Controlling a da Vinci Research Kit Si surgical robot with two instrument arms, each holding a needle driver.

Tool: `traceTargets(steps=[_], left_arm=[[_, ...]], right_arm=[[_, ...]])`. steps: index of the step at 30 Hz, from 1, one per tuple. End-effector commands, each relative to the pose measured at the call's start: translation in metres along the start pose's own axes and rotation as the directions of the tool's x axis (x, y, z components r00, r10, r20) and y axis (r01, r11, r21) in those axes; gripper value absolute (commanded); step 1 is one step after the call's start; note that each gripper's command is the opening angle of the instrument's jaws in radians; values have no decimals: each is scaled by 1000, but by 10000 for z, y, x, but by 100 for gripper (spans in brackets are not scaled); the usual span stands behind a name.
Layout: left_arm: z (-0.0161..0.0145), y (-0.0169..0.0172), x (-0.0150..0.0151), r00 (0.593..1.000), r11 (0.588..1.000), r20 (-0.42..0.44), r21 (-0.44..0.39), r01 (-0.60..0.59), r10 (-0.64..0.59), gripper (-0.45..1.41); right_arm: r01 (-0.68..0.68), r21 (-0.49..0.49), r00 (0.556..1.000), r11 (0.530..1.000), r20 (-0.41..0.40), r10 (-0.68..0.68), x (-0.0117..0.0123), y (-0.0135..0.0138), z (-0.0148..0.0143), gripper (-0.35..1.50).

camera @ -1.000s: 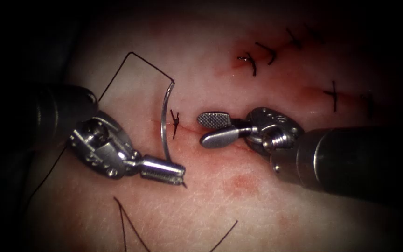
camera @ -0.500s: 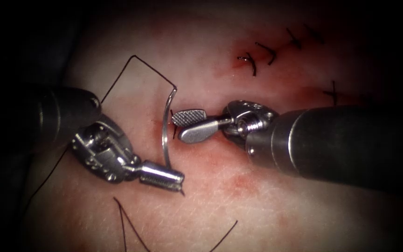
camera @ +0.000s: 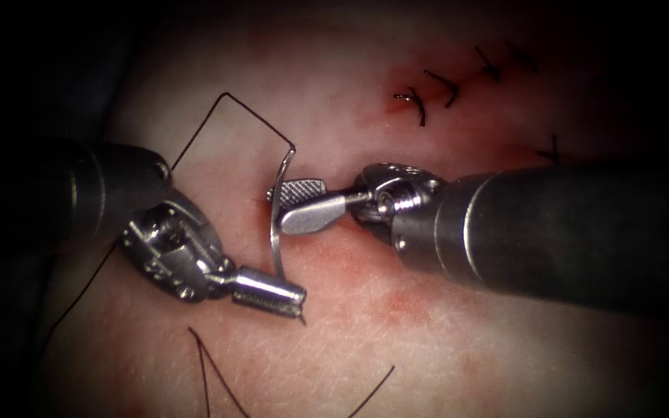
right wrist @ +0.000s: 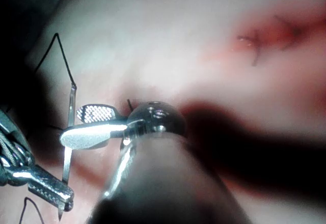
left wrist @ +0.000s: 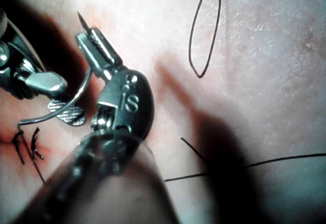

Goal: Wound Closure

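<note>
L tool (camera: 292, 292): jaws clamp needle nr its tip.
R tool (camera: 286, 205): jaws apart, astride needle mid-curve, holding nothing.
Needle (camera: 274, 232): upright, out of tissue (camera: 427, 340), w/ thread (camera: 253, 116) on top end.

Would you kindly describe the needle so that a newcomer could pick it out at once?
Start at the left arm's tool above the tissue; its shut claw grips the needle near the pointed end. The needle arcs up, clear of the tissue, between the right arm's open claw. Unlike the dark thread trailing from it, it is bright, curved metal.
</note>
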Motion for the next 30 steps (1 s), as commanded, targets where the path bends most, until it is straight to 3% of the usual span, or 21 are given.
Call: traceTargets(steps=[1,30], left_arm=[[6,3,-4,1000,1000,-1,1,-2,2,-45],[10,1,-5,1000,1000,-7,5,14,-14,-45]], right_arm=[[1,3,1000,1000,-6,-1,-3,11,10,123],[-27,6,1000,1000,-3,27,-15,15,19,111]])
